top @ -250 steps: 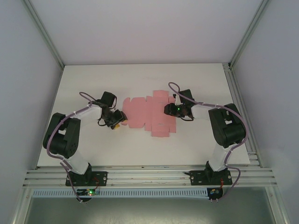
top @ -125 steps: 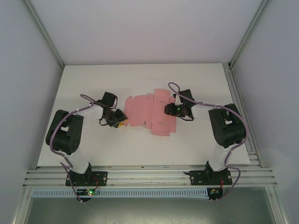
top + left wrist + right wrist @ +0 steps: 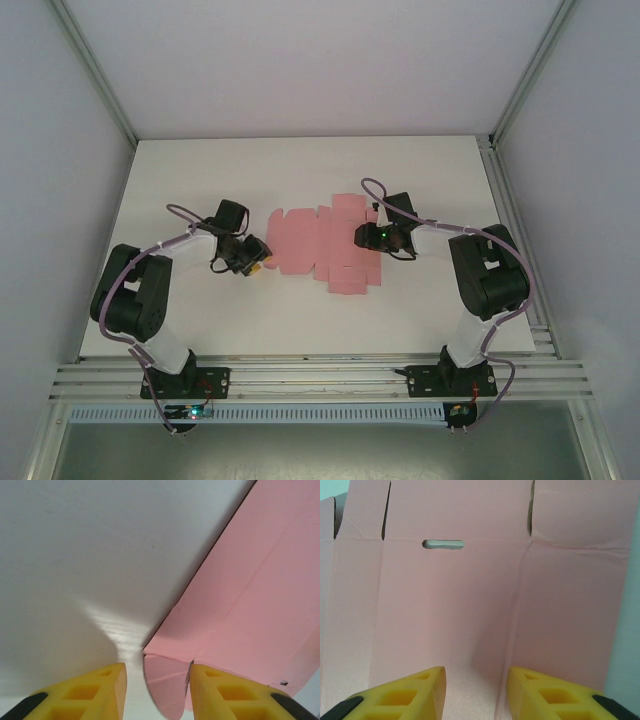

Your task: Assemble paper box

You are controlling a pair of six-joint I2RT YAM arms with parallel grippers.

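The paper box (image 3: 320,245) is a flat pink die-cut sheet lying on the white table (image 3: 200,180) between the two arms. My left gripper (image 3: 262,262) is at the sheet's left end, low to the table. In the left wrist view a rounded pink tab (image 3: 167,680) lies between the yellow fingers (image 3: 220,690) of my left gripper (image 3: 157,690). The tab touches the right finger and stands clear of the left one. My right gripper (image 3: 362,238) is open over the sheet's right part, its fingertips (image 3: 420,690) down on the pink card (image 3: 470,595) astride a crease.
A narrow slot (image 3: 443,544) is cut in the sheet ahead of the right gripper. Grey walls and aluminium posts (image 3: 100,80) enclose the table on three sides. A rail (image 3: 320,378) runs along the near edge by the arm bases.
The left arm has shifted a little and its jaws have narrowed slightly around the tab. The sheet's left end has moved slightly. The right arm has shifted slightly to the right.
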